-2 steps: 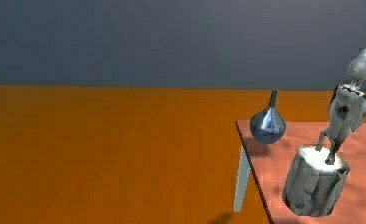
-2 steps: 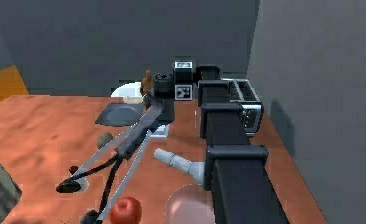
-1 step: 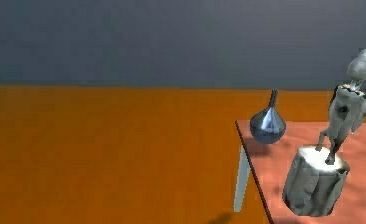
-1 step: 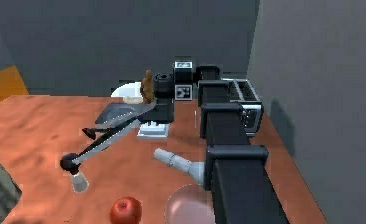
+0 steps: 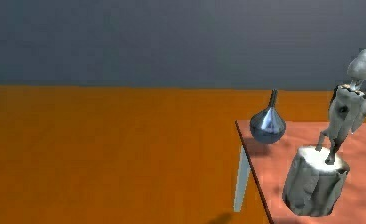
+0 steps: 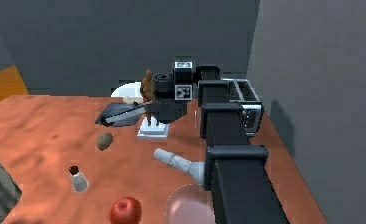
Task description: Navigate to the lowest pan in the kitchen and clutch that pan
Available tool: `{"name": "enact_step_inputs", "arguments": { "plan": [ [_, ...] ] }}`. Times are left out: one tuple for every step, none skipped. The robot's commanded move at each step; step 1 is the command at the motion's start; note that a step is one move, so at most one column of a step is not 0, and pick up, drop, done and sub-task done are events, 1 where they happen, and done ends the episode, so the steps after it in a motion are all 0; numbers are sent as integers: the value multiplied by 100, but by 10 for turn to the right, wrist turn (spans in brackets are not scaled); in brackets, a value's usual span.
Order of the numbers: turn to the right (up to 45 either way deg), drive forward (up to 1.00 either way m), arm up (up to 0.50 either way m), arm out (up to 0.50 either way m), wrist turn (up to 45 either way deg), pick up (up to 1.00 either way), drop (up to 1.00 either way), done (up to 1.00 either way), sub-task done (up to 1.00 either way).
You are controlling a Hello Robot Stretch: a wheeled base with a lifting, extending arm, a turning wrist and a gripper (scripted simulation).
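1. Reaching out over the table, the arm ends in the gripper. I cannot tell how its jaws stand, nor whether it holds anything.
2. A dark flat shape, maybe the pan, tilts at the fingers, near a white plate.
3. Nearer lie a shaker, an apple and a bottle.
4. In the forward view, a vase and a statue stand on the table.
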Motion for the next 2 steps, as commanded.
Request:
{"name": "enact_step_inputs", "arguments": {
  "plan": [
    [0, 0, 0, 0, 450, 0, 0, 0, 0],
    [0, 0, 0, 0, 120, 0, 0, 0, 0]
  ]
}}
